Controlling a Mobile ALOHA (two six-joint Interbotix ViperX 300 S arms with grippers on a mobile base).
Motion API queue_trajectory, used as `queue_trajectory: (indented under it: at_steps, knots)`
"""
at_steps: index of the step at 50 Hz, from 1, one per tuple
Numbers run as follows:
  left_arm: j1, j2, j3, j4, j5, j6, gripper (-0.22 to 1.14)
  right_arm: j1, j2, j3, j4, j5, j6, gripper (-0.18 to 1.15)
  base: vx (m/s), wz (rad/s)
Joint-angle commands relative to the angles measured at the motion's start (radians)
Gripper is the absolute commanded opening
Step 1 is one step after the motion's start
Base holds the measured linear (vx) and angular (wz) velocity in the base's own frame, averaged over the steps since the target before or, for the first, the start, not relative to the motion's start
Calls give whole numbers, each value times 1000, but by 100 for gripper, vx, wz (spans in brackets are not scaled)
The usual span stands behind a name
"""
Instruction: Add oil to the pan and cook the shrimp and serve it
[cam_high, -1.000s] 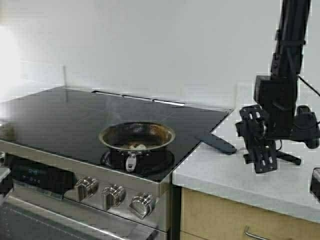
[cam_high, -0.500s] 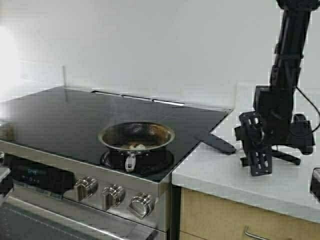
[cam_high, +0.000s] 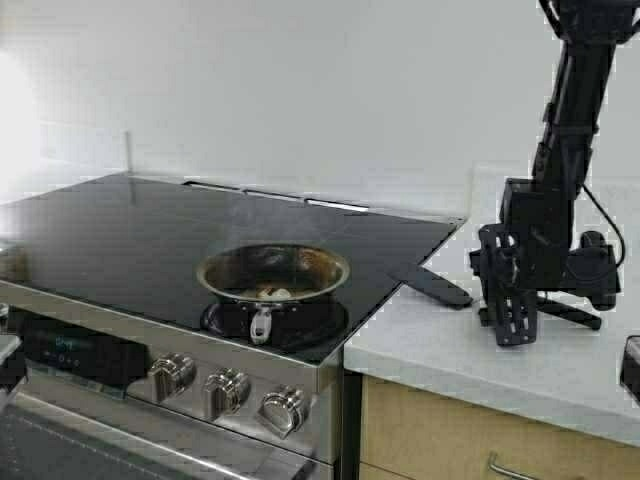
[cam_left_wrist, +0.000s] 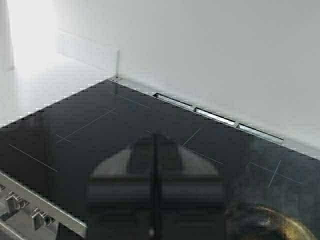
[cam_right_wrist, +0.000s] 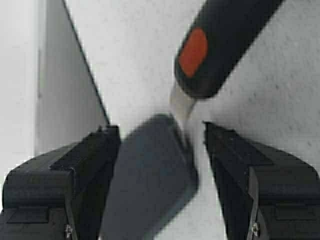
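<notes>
- The right gripper (cam_right_wrist: 157, 135) is hanging over the white countertop (cam_high: 450, 345) to the right of the stove, its fingers (cam_right_wrist: 95, 150) spread wide and holding nothing.
- Between those fingers, a dark spatula blade (cam_right_wrist: 150, 185) is lying flat on the counter, joined by a metal neck to a black handle with an orange spot (cam_right_wrist: 220, 45).
- In the high view, the spatula (cam_high: 432, 285) is straddling the edge where cooktop and counter meet.
- The left gripper (cam_left_wrist: 155, 175) is hovering above the black glass cooktop (cam_high: 120, 235), its fingers pressed together with nothing between them.
- The pan (cam_high: 274, 272) is sitting on the front burner, near the stove's knobs (cam_high: 228, 390).
- The shrimp (cam_high: 274, 293) is lying inside the pan, towards its front.
</notes>
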Motion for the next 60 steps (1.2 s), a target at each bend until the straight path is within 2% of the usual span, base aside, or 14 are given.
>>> queue_trajectory:
  at_steps: [1, 17, 29, 38, 43, 52, 55, 57, 60]
  knots:
    - [0, 5, -28, 0, -6, -2, 3, -18, -14, -25, 0, 23, -5, 88, 0, 0]
    - [0, 6, -28, 0, -5, -2, 3, -21, 20, -103, 2, 77, -5, 88, 0, 0]
    - [0, 5, -28, 0, -5, -2, 3, -21, 21, -110, 2, 98, -5, 88, 0, 0]
    - [0, 5, -28, 0, -5, -2, 3, -21, 21, -123, 2, 170, -5, 86, 0, 0]
    - [0, 6, -28, 0, -6, -2, 3, -21, 17, -127, -3, 225, -9, 72, 0, 0]
    - [0, 6, -31, 0, -6, 0, 3, -21, 5, -121, -6, 270, -8, 15, 0, 0]
    - [0, 5, -31, 0, -6, 0, 3, -21, 3, -117, -5, 270, -5, 1, 0, 0]
    - [0, 5, -31, 0, -5, 2, 3, -21, 2, -118, -3, 276, -5, -1, 0, 0]
    - [2, 5, -31, 0, -5, 2, 3, -21, -5, -117, -3, 285, -6, 4, 0, 0]
